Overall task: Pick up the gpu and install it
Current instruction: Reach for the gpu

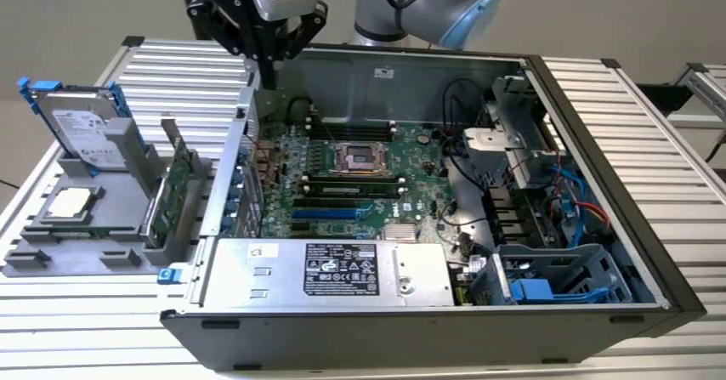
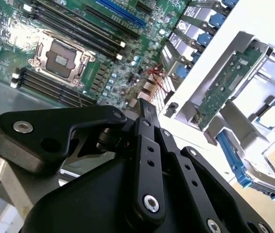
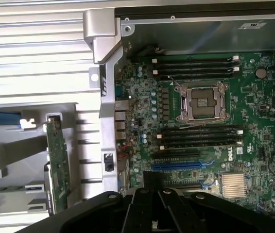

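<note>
The tool (image 1: 270,76) hangs over the far corner of the open computer case (image 1: 635,252), on the exterior view's left. Its black fingers are drawn together to one tip and clamp nothing. In both wrist views the tip (image 2: 145,108) (image 3: 159,177) points down over the motherboard (image 1: 340,184).

The gpu (image 1: 172,189) is not in the case. It stands on its edge in a grey holder (image 1: 68,252) on the desk (image 1: 635,116), just beside the case's outer wall on the exterior view's left. Its green circuit face shows in both wrist views (image 2: 222,87) (image 3: 58,165). It is apart from the tool.

The same holder carries two other parts:
- One silver hard drive (image 1: 85,129) with blue clips leans upright at the far end, and it bears a white label with dark print.
- One small square silver CPU chip (image 1: 70,201) lies flat nearer the camera.

Inside the case, one grey power supply (image 1: 329,269) lies along the near edge. It carries one large white label covered in dark marks and one small white sticker nearer the exterior view's left. One more small sticker sits on the case's far inner wall (image 1: 382,72).

The motherboard has one open processor socket (image 3: 200,102) with black memory slots on two sides of it. It also has one blue expansion slot (image 3: 176,165) and one silver finned heatsink (image 3: 233,184). White lettering is printed on the board beside the blue slot.
</note>
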You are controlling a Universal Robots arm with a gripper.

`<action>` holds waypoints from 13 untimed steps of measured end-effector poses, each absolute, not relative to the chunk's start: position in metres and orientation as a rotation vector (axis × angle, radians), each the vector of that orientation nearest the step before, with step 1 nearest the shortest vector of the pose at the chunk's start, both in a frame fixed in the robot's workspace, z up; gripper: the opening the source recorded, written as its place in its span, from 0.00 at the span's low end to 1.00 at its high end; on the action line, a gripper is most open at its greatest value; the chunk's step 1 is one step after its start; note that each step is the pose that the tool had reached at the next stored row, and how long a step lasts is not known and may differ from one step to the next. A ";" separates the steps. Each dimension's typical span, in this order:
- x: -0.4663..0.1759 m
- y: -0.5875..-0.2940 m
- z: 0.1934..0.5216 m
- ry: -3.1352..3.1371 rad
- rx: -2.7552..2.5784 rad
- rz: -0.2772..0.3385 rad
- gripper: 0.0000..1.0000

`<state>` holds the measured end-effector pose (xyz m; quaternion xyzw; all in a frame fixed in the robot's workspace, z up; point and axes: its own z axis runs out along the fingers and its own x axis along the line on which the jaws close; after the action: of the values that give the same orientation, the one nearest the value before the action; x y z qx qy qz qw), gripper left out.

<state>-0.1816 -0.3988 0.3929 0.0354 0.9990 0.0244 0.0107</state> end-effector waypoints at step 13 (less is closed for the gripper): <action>-0.191 -0.399 0.393 3.117 0.110 0.076 0.00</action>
<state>-0.1914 -0.3988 0.3929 0.0354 0.9990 0.0244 0.0107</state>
